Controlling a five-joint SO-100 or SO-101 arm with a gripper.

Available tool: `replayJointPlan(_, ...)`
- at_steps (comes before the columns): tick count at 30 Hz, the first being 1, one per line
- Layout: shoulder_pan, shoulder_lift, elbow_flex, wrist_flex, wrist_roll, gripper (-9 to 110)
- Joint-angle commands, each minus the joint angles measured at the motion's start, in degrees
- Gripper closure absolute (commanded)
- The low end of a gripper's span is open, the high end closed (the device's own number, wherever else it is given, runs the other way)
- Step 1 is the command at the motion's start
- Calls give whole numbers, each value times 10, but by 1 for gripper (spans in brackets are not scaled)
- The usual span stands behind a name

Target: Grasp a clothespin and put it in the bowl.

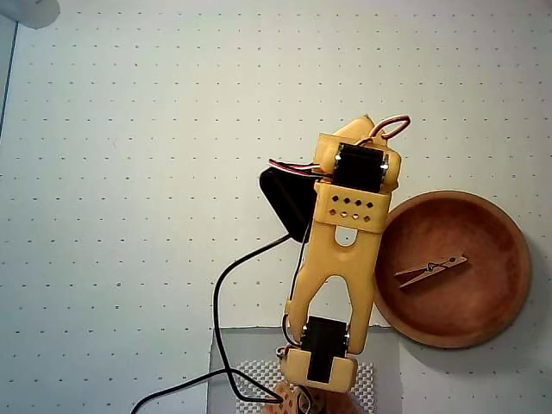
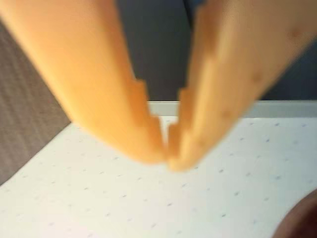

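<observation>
The clothespin [image 1: 431, 272], light-tan wood with a wire spring, lies flat inside the reddish-brown bowl [image 1: 504, 237] at the right of the overhead view. A dark sliver of the bowl [image 2: 303, 218] shows at the bottom right corner of the wrist view. My yellow gripper [image 2: 168, 157] is shut, its fingertips touching with nothing between them. It hangs above the white dotted table. In the overhead view the gripper [image 1: 366, 126] sits above and left of the bowl, mostly hidden under the wrist motor.
The yellow arm [image 1: 336, 267] reaches forward from its base at the bottom, close to the bowl's left rim. A black cable [image 1: 220, 302] loops left of the arm mostly over the white table. A white object [image 1: 30, 10] sits at the top left corner.
</observation>
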Motion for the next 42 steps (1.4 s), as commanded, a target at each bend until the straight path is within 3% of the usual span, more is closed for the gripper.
replayJointPlan(1,-56,28,-80,-7,133,105)
replayJointPlan(8,-73,16,-88,-35,304,105)
replayJointPlan(17,-71,52,14,-89,312,105)
replayJointPlan(26,-69,254,289,-192,283,105)
replayJointPlan(36,-69,460,691,-398,278,105)
replayJointPlan(42,-69,514,814,-468,280,105)
